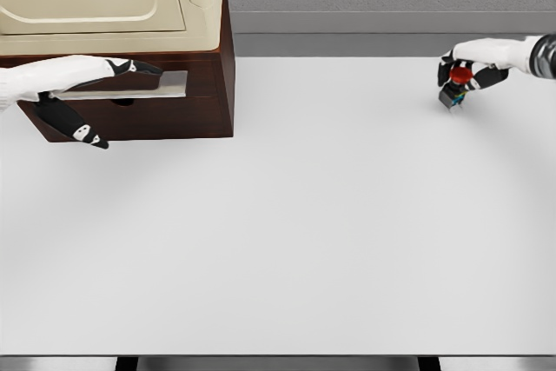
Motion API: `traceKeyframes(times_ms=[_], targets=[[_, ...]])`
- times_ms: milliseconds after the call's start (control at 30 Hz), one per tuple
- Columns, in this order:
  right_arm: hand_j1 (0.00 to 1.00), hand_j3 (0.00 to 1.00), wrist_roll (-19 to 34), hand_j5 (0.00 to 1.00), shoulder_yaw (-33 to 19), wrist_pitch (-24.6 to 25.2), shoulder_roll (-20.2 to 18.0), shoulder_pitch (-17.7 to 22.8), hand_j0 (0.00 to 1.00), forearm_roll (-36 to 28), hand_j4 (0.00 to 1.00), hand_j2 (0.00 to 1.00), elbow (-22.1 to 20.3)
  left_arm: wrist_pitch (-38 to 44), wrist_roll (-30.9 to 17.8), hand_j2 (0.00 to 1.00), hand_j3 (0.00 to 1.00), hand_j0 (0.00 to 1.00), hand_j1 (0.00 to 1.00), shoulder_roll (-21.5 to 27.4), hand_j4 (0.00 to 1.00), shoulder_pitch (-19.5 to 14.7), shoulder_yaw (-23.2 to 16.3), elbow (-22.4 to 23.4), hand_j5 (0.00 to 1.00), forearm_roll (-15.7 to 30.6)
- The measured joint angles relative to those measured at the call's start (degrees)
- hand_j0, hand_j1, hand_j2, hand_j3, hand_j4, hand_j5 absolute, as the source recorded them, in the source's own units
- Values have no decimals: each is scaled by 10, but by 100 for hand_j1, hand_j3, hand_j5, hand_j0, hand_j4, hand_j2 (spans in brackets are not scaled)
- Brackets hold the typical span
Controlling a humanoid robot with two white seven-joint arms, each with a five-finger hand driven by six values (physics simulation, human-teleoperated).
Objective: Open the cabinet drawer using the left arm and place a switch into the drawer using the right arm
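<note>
From my head camera I can read no writing or label on anything. I count one cabinet, one drawer, one switch, and my two hands. The cabinet stands at the table's far left corner: a boxy dark-brown wooden base with a smooth cream upper part bearing a rounded raised panel. The inside of the opened drawer shows as a flat pale grey strip in the brown face, with a small dark handle just beneath it. My left hand lies across that opening, white with black finger segments, fingers stretched out and spread, thumb angled down over the brown wood, gripping nothing that I can see. Well apart, at the far right, my right hand is curled around the switch, a small dark blocky body with a round red button on top; it hangs tilted from my fingers, just over the table. The table is plain, matte white and rectangular.
</note>
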Motion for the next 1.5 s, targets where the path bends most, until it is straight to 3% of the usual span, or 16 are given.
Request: traceKeyframes(times_ms=[200,367,667,1133,1500], targets=[[45,45,0,45,0,-32,0,-12,45,-1,45,45,-6,1,0,100,100,100,100,-9,100,10,-1,0,100,1],[44,44,0,44,2,-37,-4,-11,44,-2,44,44,-47,12,0,100,100,100,100,-10,100,11,-2,3,100,2],[43,43,0,43,32,-38,-11,-7,43,-5,43,43,-146,34,0,100,100,100,100,-11,100,11,-3,8,100,3],[43,43,1,43,59,-38,-72,23,43,-47,43,43,-363,47,0,100,100,100,100,-26,100,12,-3,17,100,3],[43,43,1,43,83,-38,-88,25,43,-106,43,43,-456,55,0,100,100,100,100,-27,100,11,-2,20,100,10]])
